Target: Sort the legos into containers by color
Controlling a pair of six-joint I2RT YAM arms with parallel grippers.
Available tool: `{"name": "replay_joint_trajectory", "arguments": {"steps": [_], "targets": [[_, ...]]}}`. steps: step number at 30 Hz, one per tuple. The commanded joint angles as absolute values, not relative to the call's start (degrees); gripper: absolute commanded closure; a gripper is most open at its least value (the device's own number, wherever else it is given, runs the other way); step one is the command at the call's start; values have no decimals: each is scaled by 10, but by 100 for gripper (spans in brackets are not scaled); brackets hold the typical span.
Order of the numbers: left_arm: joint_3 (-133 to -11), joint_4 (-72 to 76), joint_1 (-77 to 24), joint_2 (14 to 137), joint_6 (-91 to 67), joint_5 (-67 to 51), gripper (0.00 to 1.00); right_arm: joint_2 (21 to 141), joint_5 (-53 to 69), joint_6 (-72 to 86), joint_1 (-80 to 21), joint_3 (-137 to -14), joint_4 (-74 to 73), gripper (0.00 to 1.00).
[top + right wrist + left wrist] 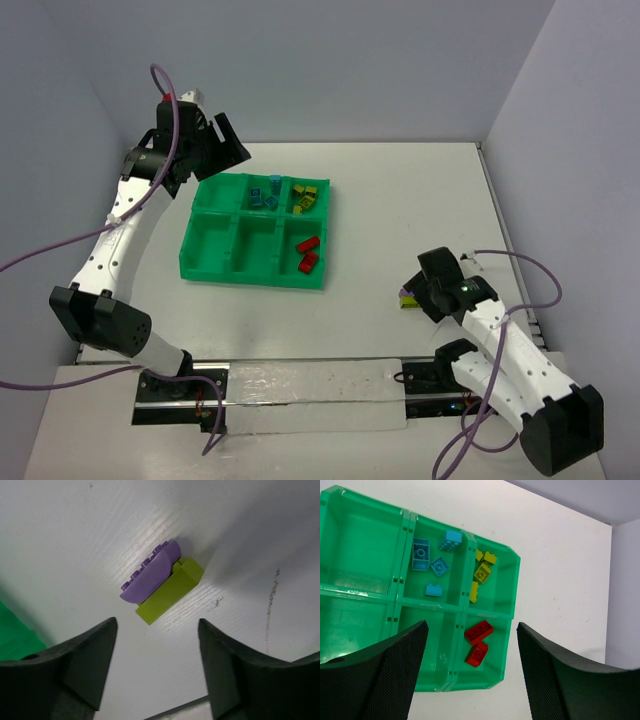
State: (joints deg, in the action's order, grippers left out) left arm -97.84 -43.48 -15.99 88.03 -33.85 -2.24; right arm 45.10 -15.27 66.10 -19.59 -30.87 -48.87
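Note:
The green tray [190,262] of containers lies left of the table's middle. Its far middle compartment holds several blue legos [431,562], its far right one several yellow-green legos [482,571], and its near right one two red legos [478,641]. The other compartments look empty. My left gripper [472,627] hovers open high above the tray's far left corner, holding nothing. On the bare table to the right, a purple lego [150,575] lies against a yellow-green lego [170,590]. My right gripper [157,622] stands open just short of them, with only table between its fingers.
Grey walls close in the table at the back and both sides. A pale strip [310,385] runs along the near edge between the arm bases. A corner of the tray [15,640] shows at the left of the right wrist view.

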Motion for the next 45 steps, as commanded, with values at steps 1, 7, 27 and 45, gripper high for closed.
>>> {"name": "replay_joint_trajectory", "arguments": {"steps": [1, 7, 27, 45], "targets": [[-991, -420, -165, 876, -334, -30, 21, 504, -159, 697, -192, -308, -433, 23], [-985, -421, -166, 870, -331, -30, 21, 523, -148, 692, -183, -282, -356, 21], [-980, -423, -169, 863, -332, -39, 21, 643, -131, 560, -171, -307, -213, 70], [-786, -175, -320, 832, -390, -264, 23, 676, 50, 497, -202, -574, -201, 86]]}}
